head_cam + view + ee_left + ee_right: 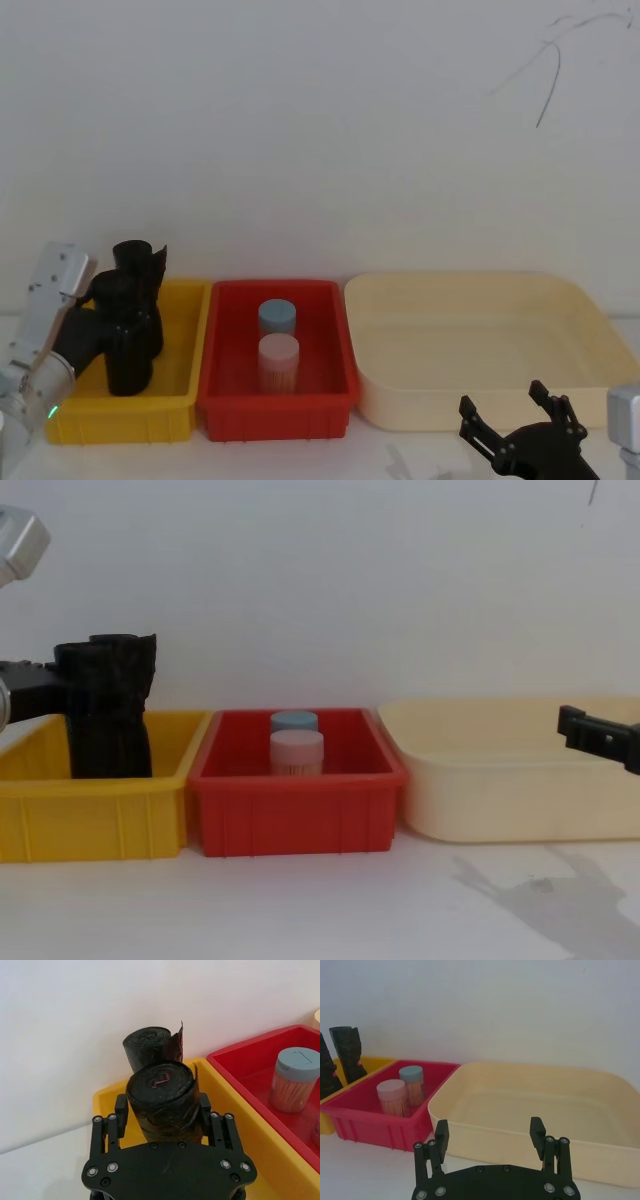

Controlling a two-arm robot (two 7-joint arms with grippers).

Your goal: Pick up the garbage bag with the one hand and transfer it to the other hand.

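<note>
The garbage bag [160, 1087], a thick black roll, stands upright near the middle of the yellow bin's width, its spiral end facing up. The left pincer [163, 1104] reaches in from the left and grips the roll, one finger pressed against each side below the top. Whether the bottom of the roll touches the bin floor cannot be told. Just behind it, on the far side, stands a thinner black roll [140, 258] with a flared, uneven top, rising a little higher.

To the right, touching the yellow bin, sits the red bin [275, 410]. It holds two upright jars one behind the other: a pink-lidded jar [279, 358] nearer and a blue-lidded jar [277, 317] farther back. Right of that lies a wide cream tray [420, 405].

The right pincer [510, 405] hangs low at the near right, in front of the tray's near wall, its fingers spread wide apart and holding nothing. All three containers rest on the white bench [300, 460], against a plain white wall.
</note>
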